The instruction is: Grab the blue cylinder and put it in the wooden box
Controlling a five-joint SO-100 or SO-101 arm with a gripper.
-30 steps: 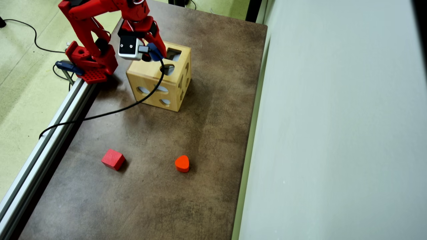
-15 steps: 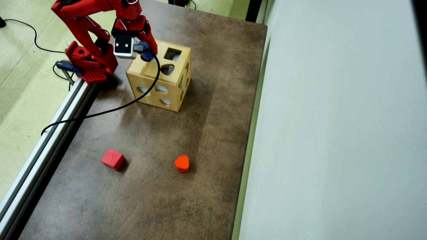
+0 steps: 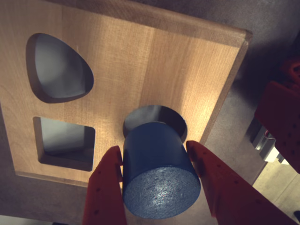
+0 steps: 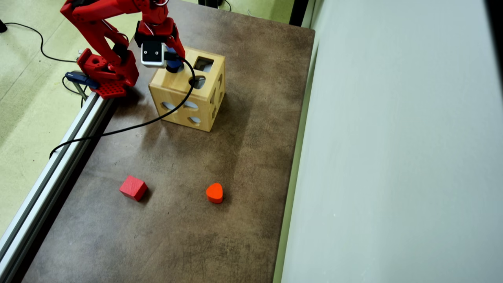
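Blue cylinder (image 3: 159, 171) clamped between pincer (image 3: 161, 161) fingers.

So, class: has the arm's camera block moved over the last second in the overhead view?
Yes. The camera block first slid left, away from the box's square hole, then back right to about where it began.

A red arm (image 4: 102, 23) reaches from its base (image 4: 104, 76) at the desk's (image 4: 235, 165) upper left edge over the top of the wooden box (image 4: 188, 96). The hand (image 4: 173, 59) sits above the box's far left corner, with a bit of the blue cylinder (image 4: 171, 62) showing between its fingers at a round hole. A white camera block (image 4: 152, 54) rides on the wrist, and its black cable (image 4: 129, 125) loops across the box and off the desk to the left. The box top also shows a square hole and a rounded one. Well apart, lower on the desk, lie a red cube (image 4: 133, 188) and an orange heart (image 4: 215, 193).
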